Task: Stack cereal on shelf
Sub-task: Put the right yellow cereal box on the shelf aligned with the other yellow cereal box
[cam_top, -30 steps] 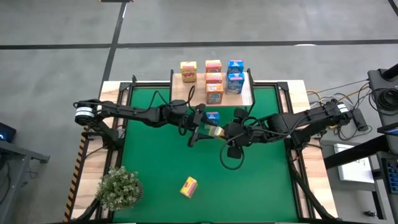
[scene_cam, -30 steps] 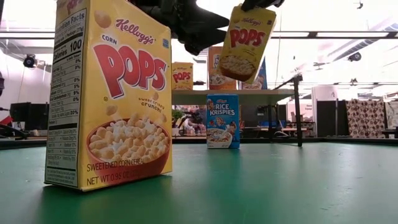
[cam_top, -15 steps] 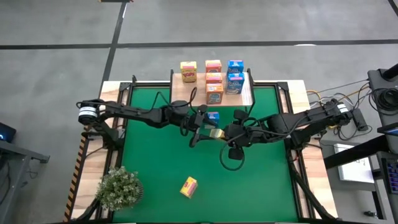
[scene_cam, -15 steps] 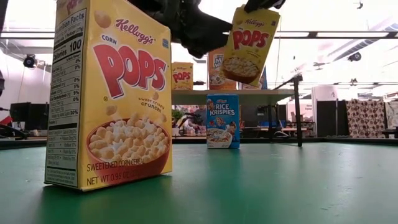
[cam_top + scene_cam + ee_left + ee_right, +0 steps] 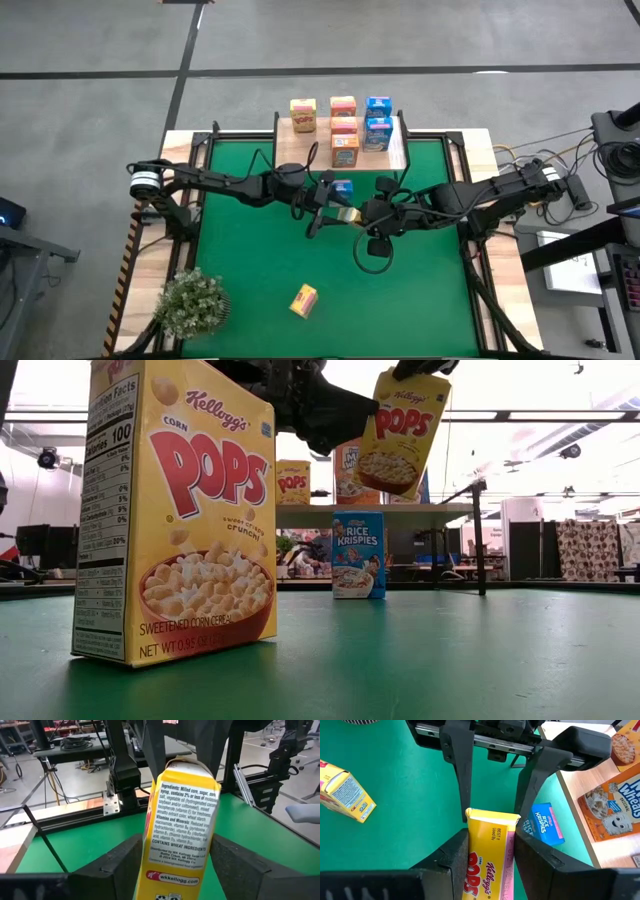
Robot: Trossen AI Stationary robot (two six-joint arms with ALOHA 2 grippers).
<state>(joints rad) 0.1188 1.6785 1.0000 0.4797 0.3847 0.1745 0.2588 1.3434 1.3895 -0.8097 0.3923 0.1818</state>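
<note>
A yellow Corn Pops mini box hangs in the air over the middle of the green mat, between both arms. My right gripper is shut on it. My left gripper is open, one finger on either side of the box's other end; I cannot tell if they touch. The low view shows the box tilted, high above the mat. The wooden shelf at the far edge carries a yellow box, three orange ones and two blue ones. My right gripper pinches the yellow box between its two fingers by its flat sides, coming slanted down from the table's right, along the box. The box is lifted clear and tilted. In the low view it hangs from its top edge.
A blue Rice Krispies box stands on the mat just beyond the grippers. Another yellow box stands near the mat's near edge, beside a potted plant at the near left corner. The mat's right half is bare.
My left gripper has barely moved; its fingers, already around the held yellow box's free end, have closed a little. The box and my right gripper have stayed nearly still.
</note>
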